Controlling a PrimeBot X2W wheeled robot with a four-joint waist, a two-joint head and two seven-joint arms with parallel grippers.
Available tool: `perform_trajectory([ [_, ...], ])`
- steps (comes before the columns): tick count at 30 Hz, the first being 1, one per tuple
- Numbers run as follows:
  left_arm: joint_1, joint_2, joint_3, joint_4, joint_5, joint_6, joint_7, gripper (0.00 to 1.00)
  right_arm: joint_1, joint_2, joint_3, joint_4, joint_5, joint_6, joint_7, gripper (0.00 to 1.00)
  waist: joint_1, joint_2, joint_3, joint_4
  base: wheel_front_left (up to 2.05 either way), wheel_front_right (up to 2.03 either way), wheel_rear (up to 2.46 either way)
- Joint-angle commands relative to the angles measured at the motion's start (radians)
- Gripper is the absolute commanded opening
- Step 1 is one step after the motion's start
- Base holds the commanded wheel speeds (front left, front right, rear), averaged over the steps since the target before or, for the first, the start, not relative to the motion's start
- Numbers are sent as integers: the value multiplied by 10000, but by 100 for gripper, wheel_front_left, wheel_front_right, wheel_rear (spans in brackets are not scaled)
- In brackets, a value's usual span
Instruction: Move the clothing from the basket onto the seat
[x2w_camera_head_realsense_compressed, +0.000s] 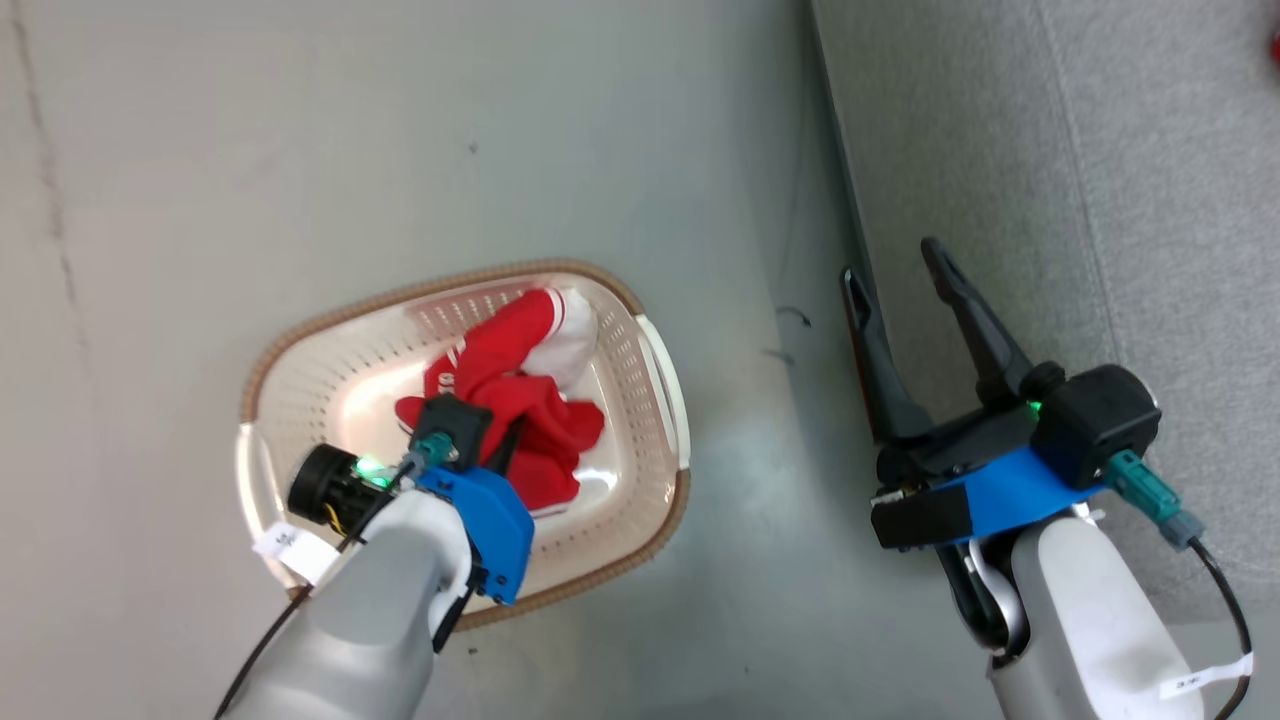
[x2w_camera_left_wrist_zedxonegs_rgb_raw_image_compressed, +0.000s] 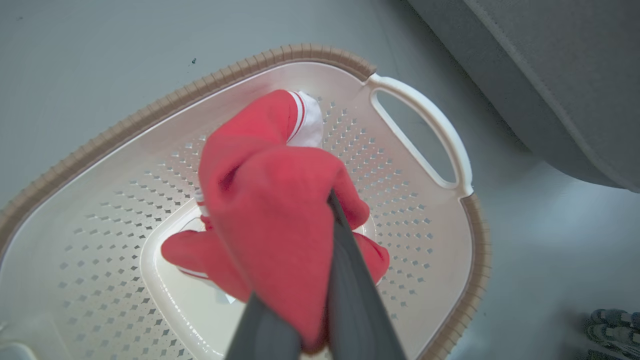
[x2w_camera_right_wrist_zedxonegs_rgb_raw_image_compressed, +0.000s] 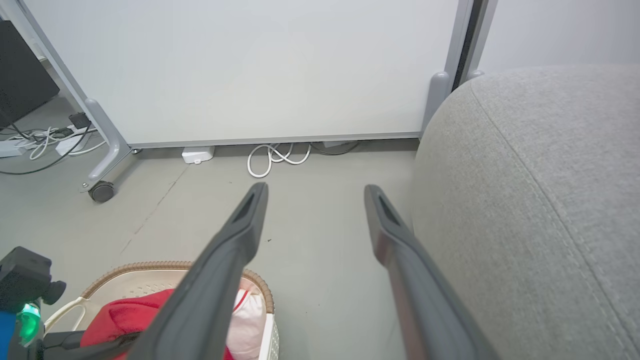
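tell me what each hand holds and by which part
The left hand is shut on the red clothing, pinching a bunched fold; right hand is open, holding nothing.

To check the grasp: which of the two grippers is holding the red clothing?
The left gripper, over the basket, is shut on the red clothing. The right gripper is open and empty, beside the seat.

Clothing (x2w_camera_head_realsense_compressed: 520, 400) in basket (x2w_camera_head_realsense_compressed: 350, 390) (seat (x2w_camera_head_realsense_compressed: 1100, 200) rightward)
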Motion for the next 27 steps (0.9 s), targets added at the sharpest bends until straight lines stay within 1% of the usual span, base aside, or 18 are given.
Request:
perform_trajectory([
  [1,166,-44,-13,-143,20,-64,-65,0,207,-7,-21,67,-54,5,31,100,2,0,-861,370,0,0,0],
  [8,1112,-56,572,-1656,-284,-75,-71,0,756,-8,-161,200,-168,5,368,100,2,0,-2459,843,0,0,0],
  [14,1817,-50,967,-2789,-137,-61,-72,0,1274,-8,-173,245,-124,5,604,100,2,0,-3602,1154,0,0,0],
  [20,2074,-69,1030,-3441,127,-58,-75,0,1756,-7,-114,343,23,5,827,100,2,0,-4447,1417,0,0,0],
  [27,1777,-135,983,-3761,195,-60,-75,0,2139,-7,44,495,189,5,1014,100,2,0,-5140,1694,0,0,0],
])
